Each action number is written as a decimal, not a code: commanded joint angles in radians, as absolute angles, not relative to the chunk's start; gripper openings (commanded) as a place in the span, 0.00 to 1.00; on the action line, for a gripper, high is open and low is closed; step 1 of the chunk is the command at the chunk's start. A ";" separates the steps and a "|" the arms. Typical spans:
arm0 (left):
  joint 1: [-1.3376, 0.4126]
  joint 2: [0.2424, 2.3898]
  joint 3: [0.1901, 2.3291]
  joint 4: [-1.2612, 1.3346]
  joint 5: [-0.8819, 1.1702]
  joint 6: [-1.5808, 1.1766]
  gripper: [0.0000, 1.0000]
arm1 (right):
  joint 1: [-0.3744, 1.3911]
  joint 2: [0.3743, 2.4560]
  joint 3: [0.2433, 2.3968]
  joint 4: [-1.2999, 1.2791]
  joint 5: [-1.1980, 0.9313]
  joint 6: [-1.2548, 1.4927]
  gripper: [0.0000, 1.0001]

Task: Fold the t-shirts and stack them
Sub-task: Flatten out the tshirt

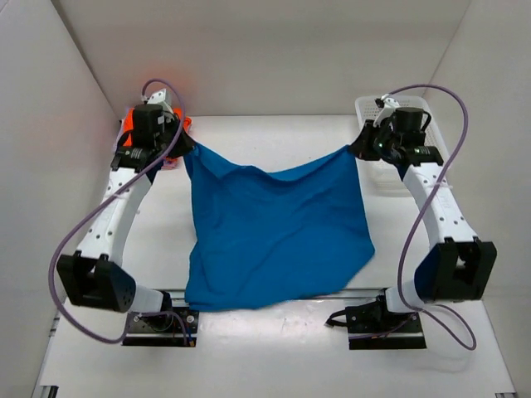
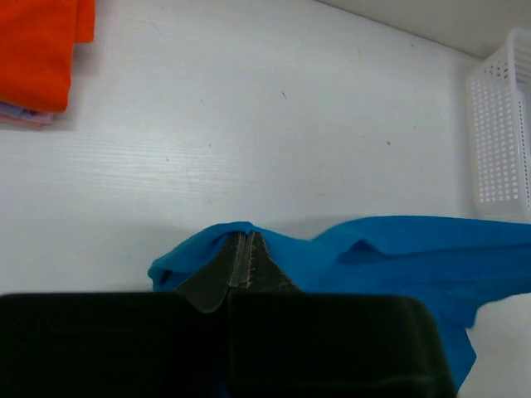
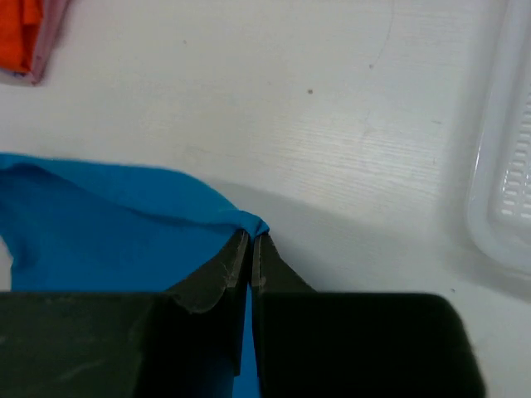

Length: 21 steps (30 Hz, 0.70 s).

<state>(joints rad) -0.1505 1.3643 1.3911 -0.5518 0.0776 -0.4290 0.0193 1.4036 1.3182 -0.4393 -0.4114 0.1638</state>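
A bright blue t-shirt (image 1: 274, 232) hangs stretched between my two grippers, lifted at its far corners, its near edge lying by the arm bases. My left gripper (image 1: 184, 148) is shut on its far left corner (image 2: 216, 240). My right gripper (image 1: 355, 149) is shut on its far right corner (image 3: 249, 222). A folded orange t-shirt (image 2: 37, 50) lies on a pale pink one (image 2: 25, 116) at the far left, mostly hidden behind the left arm in the top view (image 1: 187, 123).
A white mesh basket (image 1: 373, 112) stands at the far right behind the right arm; it also shows in the left wrist view (image 2: 502, 133) and the right wrist view (image 3: 506, 166). White walls enclose the table.
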 commanded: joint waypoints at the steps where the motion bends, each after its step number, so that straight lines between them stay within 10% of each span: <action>1: -0.117 1.413 1.570 -0.517 0.089 -0.371 0.00 | 0.035 1.460 1.522 -0.391 -0.393 0.118 0.00; 10: -0.063 1.565 2.158 -0.736 0.101 -0.336 0.00 | 0.002 1.661 2.095 -0.659 -0.345 0.026 0.00; 21: -0.087 1.070 1.479 -0.644 0.083 -0.319 0.00 | -0.043 1.291 1.491 -0.545 -0.331 0.012 0.00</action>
